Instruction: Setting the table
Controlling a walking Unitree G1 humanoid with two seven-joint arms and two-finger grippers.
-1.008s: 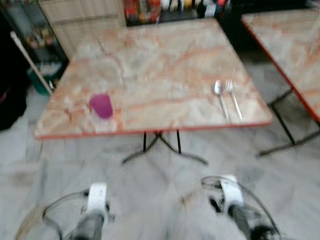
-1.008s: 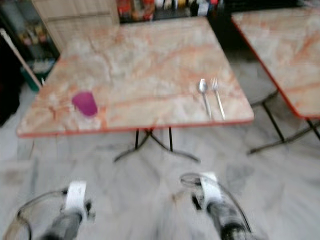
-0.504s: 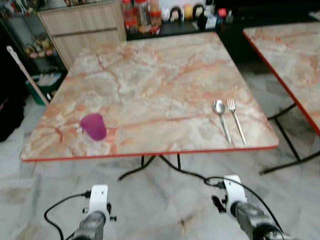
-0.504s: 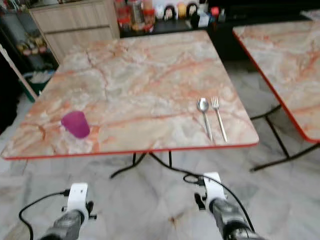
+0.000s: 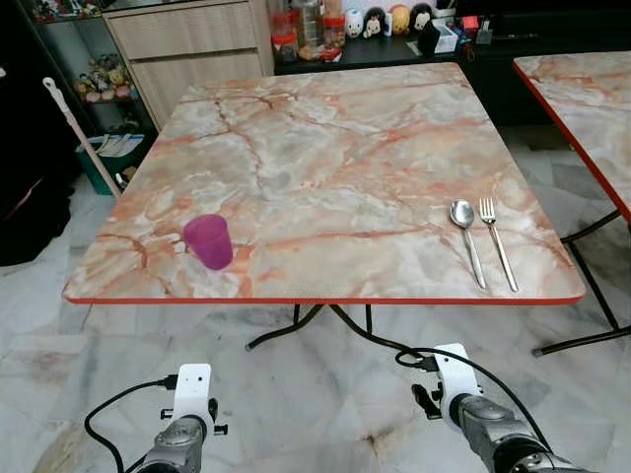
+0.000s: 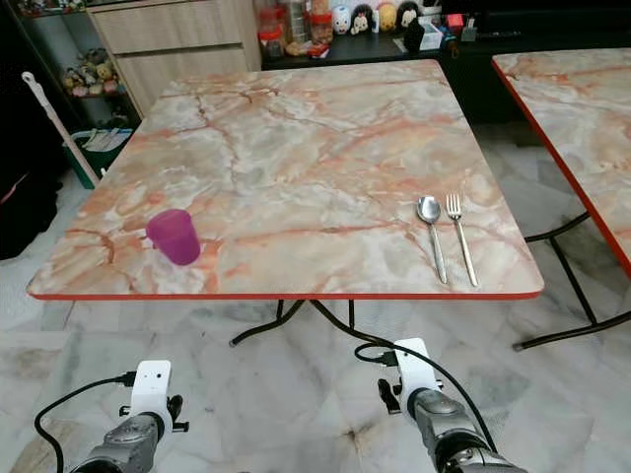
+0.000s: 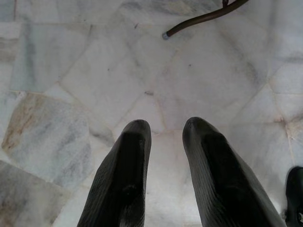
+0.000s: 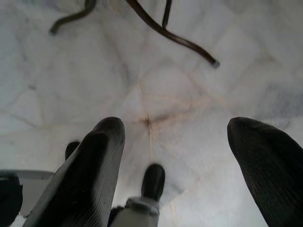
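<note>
No text, label, brand, number or sign could be read anywhere. The jars and small figures [image 5: 375,20] on the far counter beyond the table [image 5: 325,148] were too small and distant for any print on them to be made out.
</note>
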